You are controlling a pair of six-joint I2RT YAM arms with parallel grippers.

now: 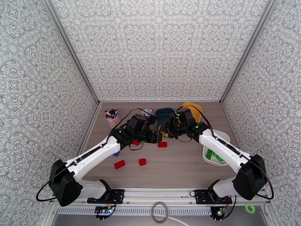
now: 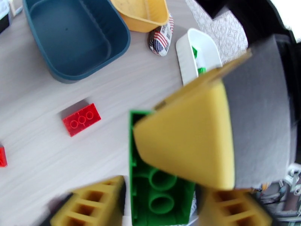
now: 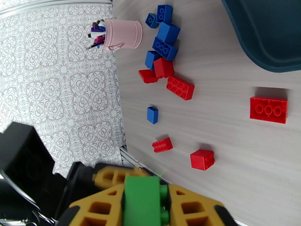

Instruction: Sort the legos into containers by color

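Two white robot arms reach inward over a wood-grain table (image 1: 180,174) and meet just on the near side of a dark teal tub (image 1: 163,114), which sits empty toward the back of the table. The right gripper (image 3: 146,208) has its yellow fingers pressed onto a green lego (image 3: 141,189), pinching it by its sides above the tabletop. The left gripper (image 2: 161,213) faces it from the opposite direction. Its fingers flank the same green lego but stand slightly spread, with a thin sliver of table visible between one finger and the brick. A yellow tub (image 1: 195,109) rests right against the teal tub's right side. A white tub (image 1: 225,137) sits well off to the teal tub's near right and holds several green legos (image 1: 215,155). One red lego (image 1: 162,144) lies flat just in front of the teal tub. A second red lego (image 1: 142,161) and a third red lego (image 1: 119,164) lie farther toward the near left. To the teal tub's left stands a pink cup (image 3: 124,33) of pens. A loose cluster of blue legos (image 3: 165,34), with a few red ones among them, lies between cup and tub, closer to the cup.
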